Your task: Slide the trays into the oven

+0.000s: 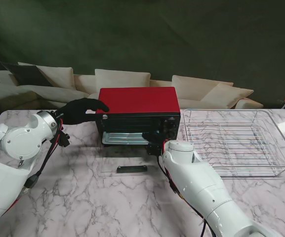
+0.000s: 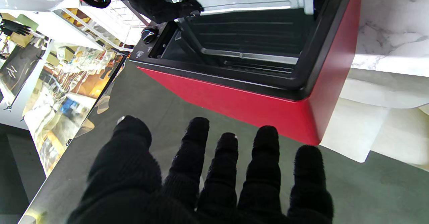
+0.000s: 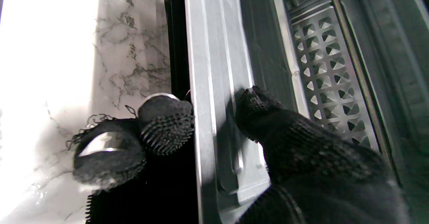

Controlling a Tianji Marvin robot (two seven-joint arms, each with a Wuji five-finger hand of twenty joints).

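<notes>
A red toaster oven point(image 1: 137, 100) sits on a marble table point(image 1: 83, 197), its glass door point(image 1: 125, 165) folded down flat toward the robot. A silver baking tray point(image 1: 125, 138) sits in the oven's mouth, its front edge sticking out over the door. The black-gloved right hand point(image 1: 154, 148) is at that tray's front right corner: in the right wrist view the thumb point(image 3: 254, 110) presses on the tray's inner face while two fingers point(image 3: 164, 123) curl against the other side of its rim point(image 3: 201, 83), pinching it. The left hand point(image 1: 80, 109) rests at the oven's top left corner, fingers point(image 2: 228, 157) extended and slightly spread, holding nothing. A wire rack tray point(image 1: 236, 143) lies on the table right of the oven, apart from both hands.
</notes>
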